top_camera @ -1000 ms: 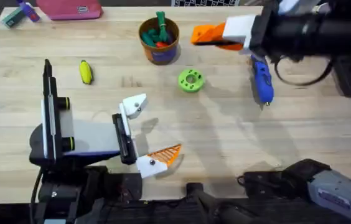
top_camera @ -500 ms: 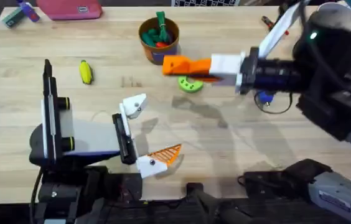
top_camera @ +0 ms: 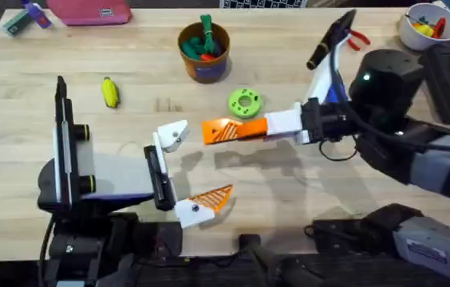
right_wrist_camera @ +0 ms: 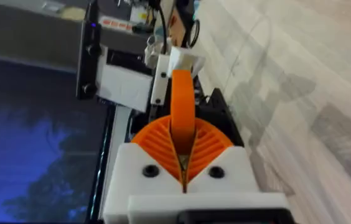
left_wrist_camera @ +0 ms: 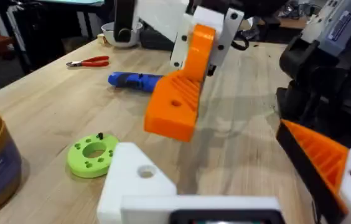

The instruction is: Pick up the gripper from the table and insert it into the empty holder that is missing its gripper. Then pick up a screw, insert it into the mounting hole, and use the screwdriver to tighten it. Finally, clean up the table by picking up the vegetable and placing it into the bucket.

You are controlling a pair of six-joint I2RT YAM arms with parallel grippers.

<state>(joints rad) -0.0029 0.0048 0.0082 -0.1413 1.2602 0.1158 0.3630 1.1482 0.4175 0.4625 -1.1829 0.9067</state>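
Observation:
My right gripper (top_camera: 247,129) is shut on the gripper (top_camera: 219,131), an orange wedge held level just right of the empty holder (top_camera: 174,134). In the right wrist view the ribbed pads (right_wrist_camera: 208,144) clamp the thin gripper (right_wrist_camera: 182,106). The left gripper (top_camera: 201,164) is open; one finger is the bare white empty holder (left_wrist_camera: 139,180), the other carries an orange tip (left_wrist_camera: 317,155). From the left wrist the gripper (left_wrist_camera: 175,106) hangs above the table, apart from the holder. The screwdriver (left_wrist_camera: 135,79) lies behind it. The vegetable (top_camera: 110,92) lies at the left, and the bucket (top_camera: 204,49) stands at the back.
A green ring (top_camera: 245,104) with a small black screw (left_wrist_camera: 99,135) sits between bucket and right gripper. Red-handled pliers (left_wrist_camera: 88,61) and a white bowl (top_camera: 426,24) are at the back right. A pink case (top_camera: 89,11) lies at the back edge, left of centre.
The right arm has swung from the back right down and left across the table, carrying the orange gripper to just beside the empty holder. The left arm has stayed still.

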